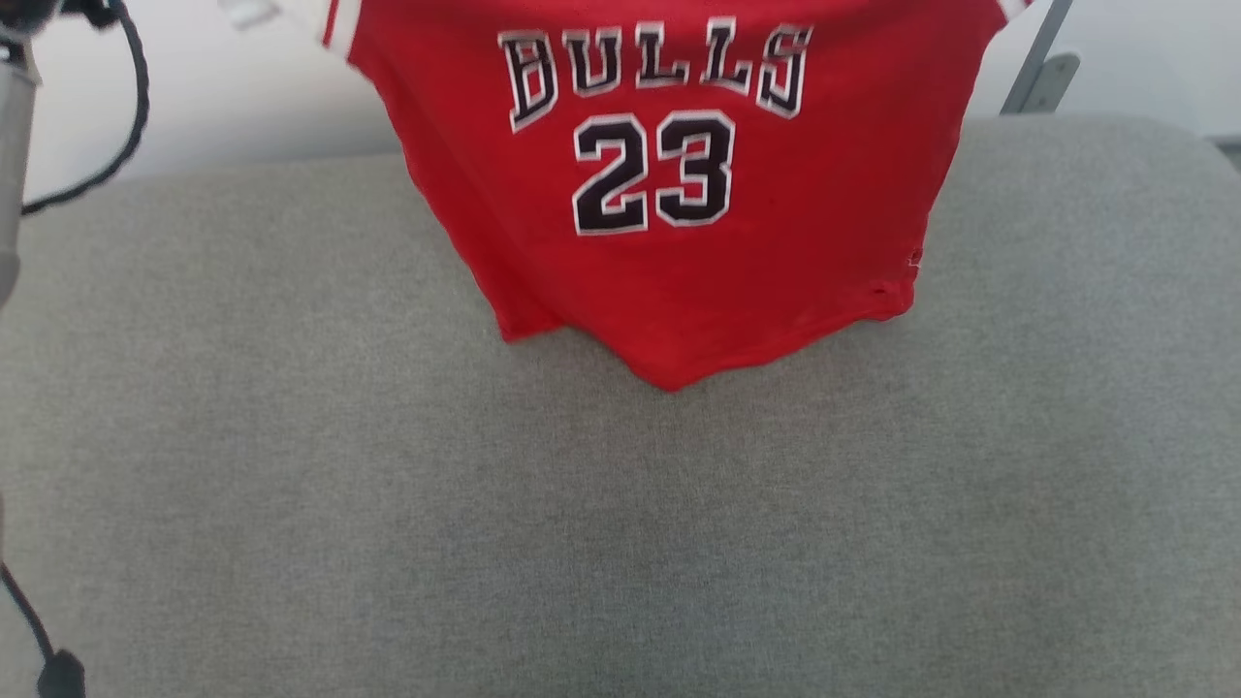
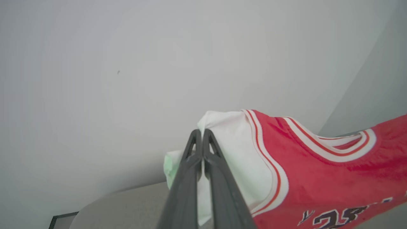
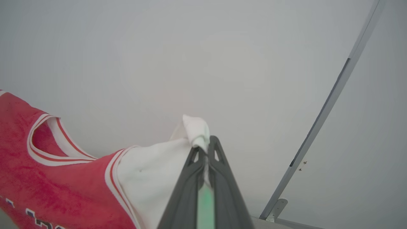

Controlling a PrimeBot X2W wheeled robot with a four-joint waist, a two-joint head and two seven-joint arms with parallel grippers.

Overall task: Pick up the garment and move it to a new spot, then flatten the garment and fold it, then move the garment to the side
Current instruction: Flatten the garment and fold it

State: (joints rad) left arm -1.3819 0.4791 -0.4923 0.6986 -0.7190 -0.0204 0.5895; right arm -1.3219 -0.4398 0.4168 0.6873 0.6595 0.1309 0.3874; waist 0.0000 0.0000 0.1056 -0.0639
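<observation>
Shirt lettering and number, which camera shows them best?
Head view: the lettering and number on the shirt face it, whole and readable. Both wrist views cut them off at their bottom edges.

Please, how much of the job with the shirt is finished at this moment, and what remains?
Done: the shirt is picked up; it hangs with the 23 facing the head camera. In hand: the left pincer is shut on one white sleeve, the right pincer on the other, holding the shirt spread over the grey surface. Left: laying it down in the new spot, flattening, folding, moving it aside.
</observation>
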